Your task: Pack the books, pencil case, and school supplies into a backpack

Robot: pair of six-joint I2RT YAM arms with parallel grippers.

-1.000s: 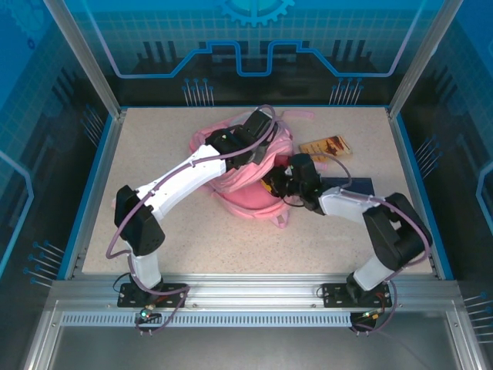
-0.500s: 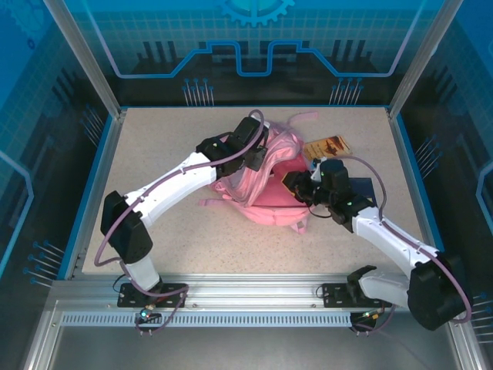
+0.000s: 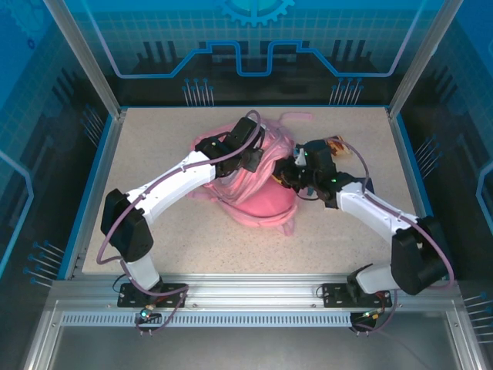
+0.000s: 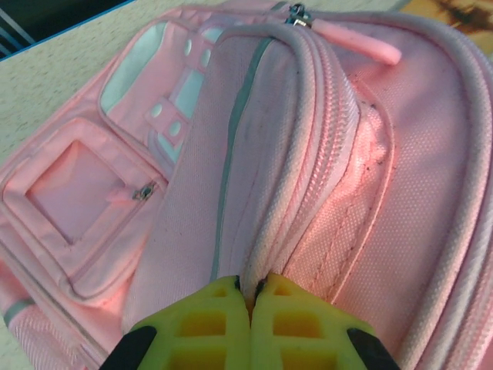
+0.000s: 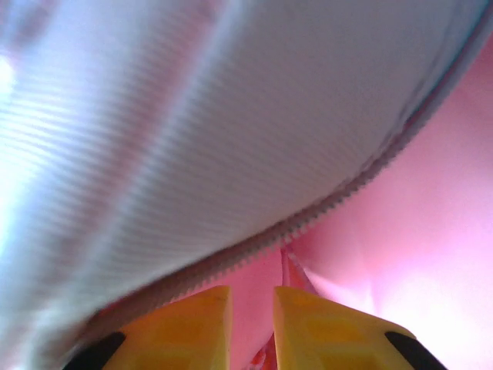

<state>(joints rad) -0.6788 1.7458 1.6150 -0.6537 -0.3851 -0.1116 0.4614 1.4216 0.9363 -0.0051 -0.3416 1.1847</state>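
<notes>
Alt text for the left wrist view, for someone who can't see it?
The left gripper is shut, its yellow fingers pinching a piped seam of the pink backpack. The bag's front pockets and pale reflective patches lie to the left, on the speckled table.

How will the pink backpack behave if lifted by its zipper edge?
Likely floppy: the pink backpack is soft fabric, creased where the left gripper pinches its zipper rim, so it should sag. Probably light, since it looks slack. The woven cloth should grip rather than slip.
</notes>
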